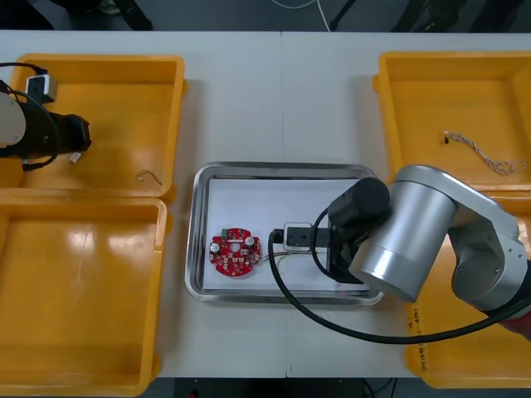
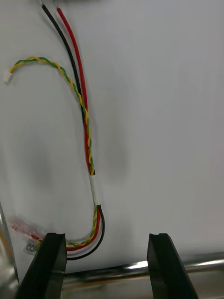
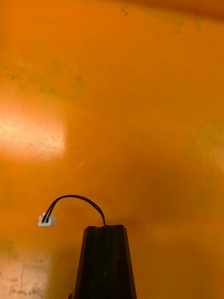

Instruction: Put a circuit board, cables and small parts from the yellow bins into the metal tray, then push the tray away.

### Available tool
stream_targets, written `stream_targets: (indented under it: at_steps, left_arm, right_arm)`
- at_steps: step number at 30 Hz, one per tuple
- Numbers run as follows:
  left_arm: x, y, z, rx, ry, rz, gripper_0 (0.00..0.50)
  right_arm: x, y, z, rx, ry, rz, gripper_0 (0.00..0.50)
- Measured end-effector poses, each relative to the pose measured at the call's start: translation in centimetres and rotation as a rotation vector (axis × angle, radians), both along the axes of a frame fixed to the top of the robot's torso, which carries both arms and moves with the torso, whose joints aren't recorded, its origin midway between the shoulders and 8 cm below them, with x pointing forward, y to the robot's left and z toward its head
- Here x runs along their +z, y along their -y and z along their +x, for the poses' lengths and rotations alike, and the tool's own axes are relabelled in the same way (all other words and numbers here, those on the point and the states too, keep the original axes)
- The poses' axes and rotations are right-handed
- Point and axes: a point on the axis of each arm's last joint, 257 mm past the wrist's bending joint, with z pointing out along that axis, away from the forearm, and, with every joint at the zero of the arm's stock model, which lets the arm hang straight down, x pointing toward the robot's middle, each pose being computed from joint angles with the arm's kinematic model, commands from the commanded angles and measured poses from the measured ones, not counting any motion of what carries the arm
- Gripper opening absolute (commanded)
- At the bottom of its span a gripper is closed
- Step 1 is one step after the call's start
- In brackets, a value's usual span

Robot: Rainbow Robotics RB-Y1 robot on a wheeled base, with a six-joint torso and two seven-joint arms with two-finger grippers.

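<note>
Tray (image 1: 282, 168) at centre, circuit board (image 1: 236, 253) at its 8 o'clock, right gripper (image 2: 106, 238) angled down over its 4 o'clock, spread wide over a red-black-yellow cable (image 2: 86, 135). Left gripper (image 3: 105, 229) low in the 10 o'clock bin (image 1: 124, 99), pinching a black cable (image 3: 77, 198).

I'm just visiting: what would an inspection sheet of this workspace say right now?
Surface: light table, four yellow bins.
Job's things: red circuit board in the metal tray.
Clutter: nothing seen.
Grippers: right gripper open over the tray; left gripper shut on a black cable in the far left bin.
Cables: red, black and yellow-green bundle in tray; twisted cable in far right bin.
Surroundings: dark floor beyond the table.
</note>
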Motion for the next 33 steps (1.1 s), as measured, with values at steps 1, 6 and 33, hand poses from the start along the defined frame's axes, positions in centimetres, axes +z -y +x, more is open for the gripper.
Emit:
stream_targets:
  at_steps: [1,6,33]
  left_arm:
    - [-0.2,0.1,0.2,0.0,-0.001,0.002,0.0]
    - [-0.7,0.4,0.4,-0.001,-0.003,0.0,0.0]
    - [1.3,1.2,-0.6,-0.009,-0.105,-0.03,0.5]
  right_arm:
    - [0.4,0.1,-0.1,-0.012,-0.014,0.009,0.5]
    - [2.6,0.9,-0.2,-0.06,-0.072,0.052,0.5]
    - [16.7,6.2,3.4,-0.588,-0.077,0.45,0.5]
